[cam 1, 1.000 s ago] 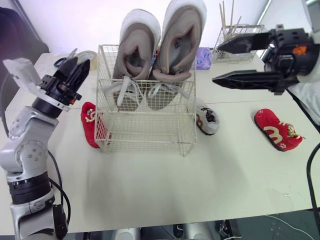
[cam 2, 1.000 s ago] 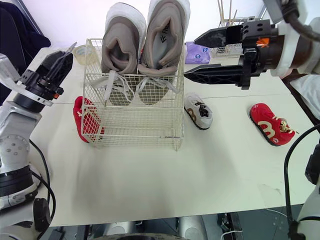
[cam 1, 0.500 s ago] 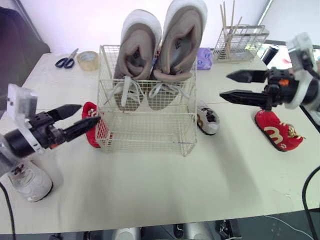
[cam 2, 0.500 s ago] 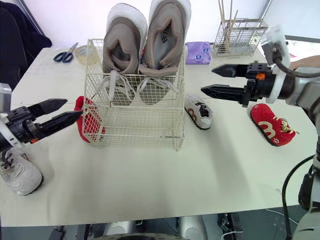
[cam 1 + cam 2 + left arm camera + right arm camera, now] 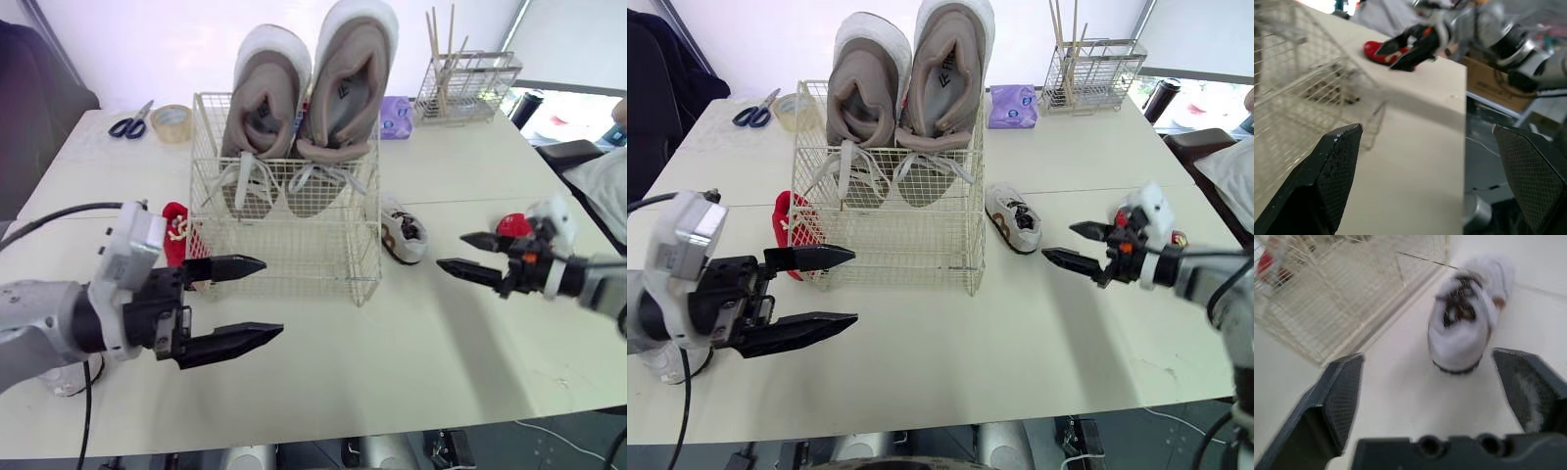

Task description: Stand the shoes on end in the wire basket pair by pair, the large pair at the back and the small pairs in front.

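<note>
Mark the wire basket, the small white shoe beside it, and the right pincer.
wire basket [image 5: 892,240]: right eye view, on its front wall.
small white shoe [image 5: 1014,217]: right eye view, on the middle of its upper.
right pincer [image 5: 1057,241]: right eye view, midway between its open fingertips.

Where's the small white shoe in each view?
Left eye view: small white shoe right of centre, beside the wire basket's right side.
Right eye view: shoe in the same place.
Left wrist view: cannot tell; perhaps the blur behind the mesh.
Right wrist view: shoe at centre.
Landmark: the wire basket.
</note>
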You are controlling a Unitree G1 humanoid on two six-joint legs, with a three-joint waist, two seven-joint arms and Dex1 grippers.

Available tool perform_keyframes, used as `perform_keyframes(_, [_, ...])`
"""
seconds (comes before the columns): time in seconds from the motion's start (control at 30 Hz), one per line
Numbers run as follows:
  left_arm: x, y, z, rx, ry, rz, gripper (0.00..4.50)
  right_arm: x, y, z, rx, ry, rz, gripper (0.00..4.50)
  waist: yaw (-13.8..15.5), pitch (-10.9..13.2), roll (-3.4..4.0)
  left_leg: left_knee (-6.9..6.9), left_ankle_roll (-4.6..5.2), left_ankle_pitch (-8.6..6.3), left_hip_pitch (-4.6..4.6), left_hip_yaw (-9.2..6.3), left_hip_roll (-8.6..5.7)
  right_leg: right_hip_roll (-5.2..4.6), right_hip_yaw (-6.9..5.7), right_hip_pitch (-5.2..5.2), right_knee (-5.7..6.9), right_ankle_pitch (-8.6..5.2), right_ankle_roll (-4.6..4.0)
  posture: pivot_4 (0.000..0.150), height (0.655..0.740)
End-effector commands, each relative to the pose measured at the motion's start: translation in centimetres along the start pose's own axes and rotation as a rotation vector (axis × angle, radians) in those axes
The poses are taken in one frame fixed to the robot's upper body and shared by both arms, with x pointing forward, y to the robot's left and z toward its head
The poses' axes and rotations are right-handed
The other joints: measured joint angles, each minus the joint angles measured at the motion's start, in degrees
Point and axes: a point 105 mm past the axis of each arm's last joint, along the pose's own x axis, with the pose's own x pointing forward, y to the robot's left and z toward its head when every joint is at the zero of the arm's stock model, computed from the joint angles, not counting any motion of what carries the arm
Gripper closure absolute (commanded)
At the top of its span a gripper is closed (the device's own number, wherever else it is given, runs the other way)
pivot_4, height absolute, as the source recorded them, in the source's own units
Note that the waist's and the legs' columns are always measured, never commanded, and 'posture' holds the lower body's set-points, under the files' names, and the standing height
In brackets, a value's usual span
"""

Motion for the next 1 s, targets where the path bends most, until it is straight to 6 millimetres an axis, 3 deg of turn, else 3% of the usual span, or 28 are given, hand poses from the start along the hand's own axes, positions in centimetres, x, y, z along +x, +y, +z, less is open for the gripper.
perform_keyframes(0.03, [-0.4, 0.3, 0.4, 0.046, 0.015, 0.007, 0.07, -0.5, -0.8, -0.3, -0.074, -0.070, -0.153, 0.00, -0.12, -0.02, 0.03, -0.01, 0.00, 0.00, 0.01, 0.00, 0.00, 0.00, 0.01, 0.01, -0.01, -0.03, -0.04, 0.150, 0.7400])
perform_keyframes(0.17, [-0.6, 0.7, 0.6, 0.072, 0.035, 0.031, 0.07, 1.8, -0.8, -2.1, -0.023, -0.118, -0.213, 0.00, -0.36, -0.03, 0.07, -0.03, 0.00, 0.00, 0.03, 0.01, 0.03, 0.06, 0.05, 0.00, -0.01, -0.06, -0.10, 0.150, 0.7400])
perform_keyframes(0.4, [-1.4, 0.7, 0.6, 0.062, 0.069, 0.059, 0.07, 5.5, 0.1, -3.0, 0.029, -0.164, -0.185, 0.00, -0.24, 0.01, 0.20, -0.05, -0.01, 0.00, 0.03, 0.01, 0.06, 0.11, 0.08, 0.00, -0.04, -0.06, -0.10, 0.150, 0.7400])
perform_keyframes(0.87, [-2.1, 0.4, -1.9, 0.001, 0.139, 0.133, 0.07, 10.6, -0.8, -2.9, 0.042, -0.246, -0.236, 0.00, -0.62, 0.03, 0.24, -0.08, -0.01, 0.00, 0.03, -0.01, 0.07, 0.11, 0.07, -0.02, -0.04, -0.07, -0.12, 0.150, 0.7400])
perform_keyframes(1.0, [-2.2, 0.6, -2.1, -0.001, 0.140, 0.148, 0.00, 11.1, -0.4, -3.2, 0.034, -0.241, -0.217, 1.25, -0.46, 0.03, 0.24, -0.09, -0.01, 0.00, 0.03, -0.01, 0.07, 0.11, 0.07, -0.02, -0.04, -0.07, -0.12, 0.150, 0.7400])
